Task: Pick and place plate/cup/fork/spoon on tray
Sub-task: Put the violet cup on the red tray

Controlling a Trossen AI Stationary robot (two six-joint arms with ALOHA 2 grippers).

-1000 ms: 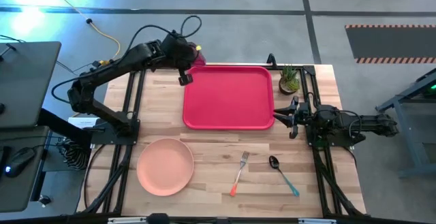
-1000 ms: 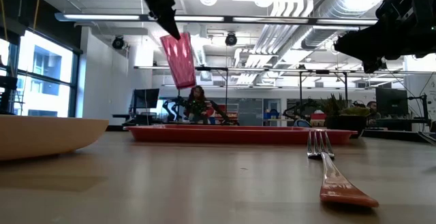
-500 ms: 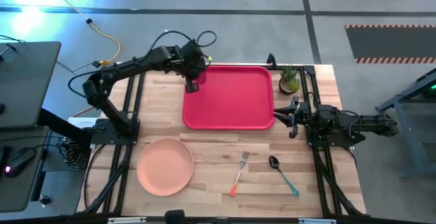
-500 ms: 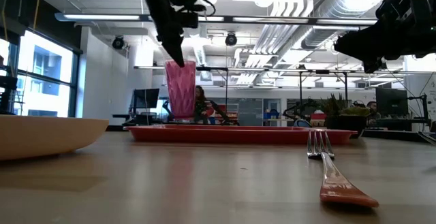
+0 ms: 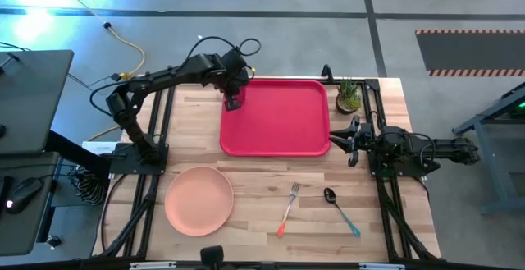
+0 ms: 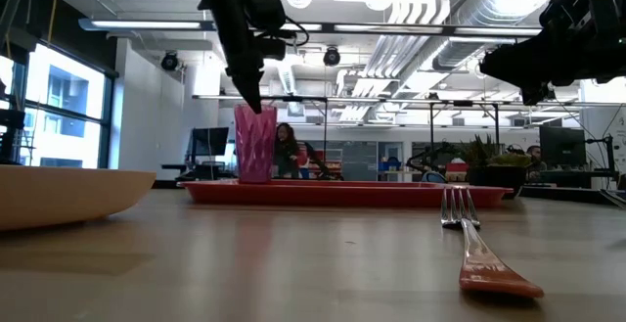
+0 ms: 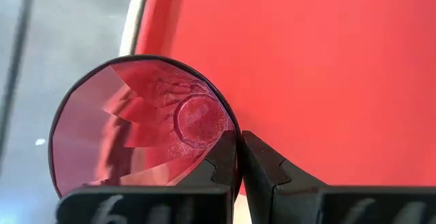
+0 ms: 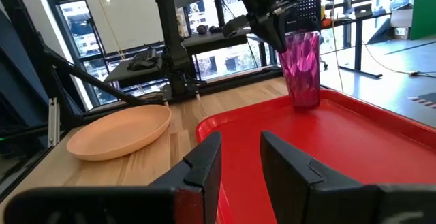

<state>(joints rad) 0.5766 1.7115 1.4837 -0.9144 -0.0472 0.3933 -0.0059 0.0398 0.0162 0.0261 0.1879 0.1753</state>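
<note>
Standing upright in the far left corner of the flat red plastic tray [image 5: 279, 118], the ribbed translucent dark-pink cup [image 6: 254, 144] is pinched at its rim by the left hand [image 5: 233, 99]; the right hand [image 5: 351, 141] is held spread beside the tray.

High view: overhead, straight down. Low view: table height, level. Wrist views: close, forward. All share tray [image 5: 275, 118], cup [image 6: 254, 144].

The cup [image 6: 254, 144] stands upright at the left end of the tray [image 6: 352, 193]; the left gripper [image 6: 252, 99] comes down from above with its fingertips at the cup's rim; the plate [image 6: 68, 197] sits at the left edge of the table [image 6: 293, 263]; the fork [image 6: 474, 239] lies near at right, tines pointing away; the right arm [image 6: 562, 43] hangs high at right; a potted plant [image 6: 494, 170] stands behind the tray's right end.
</note>
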